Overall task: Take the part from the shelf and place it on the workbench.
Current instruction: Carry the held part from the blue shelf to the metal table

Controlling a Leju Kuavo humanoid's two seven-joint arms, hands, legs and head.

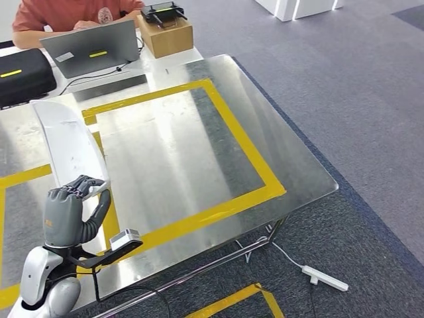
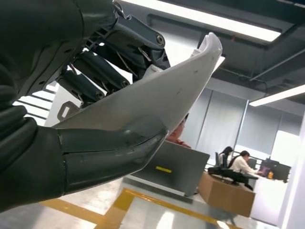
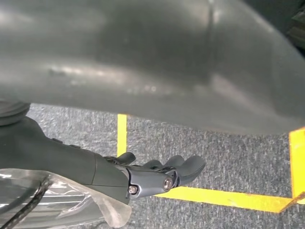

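Note:
My left hand (image 1: 75,212) grips the lower end of a long, curved white part (image 1: 67,142) and holds it over the left side of the steel workbench (image 1: 200,152). The part points away from me toward the far end of the bench. In the left wrist view the thumb and dark fingers (image 2: 100,71) clamp the white part (image 2: 165,95) from both sides, above the bench surface. My right hand (image 3: 154,174) hangs over grey carpet with its fingers stretched out and nothing in them.
Yellow tape (image 1: 235,132) outlines a rectangle on the bench. At the far end a person (image 1: 59,16) sits behind a laptop (image 1: 93,46), with a black case (image 1: 22,73) and a cardboard box (image 1: 165,33) nearby. A white power strip (image 1: 324,278) lies on the carpet.

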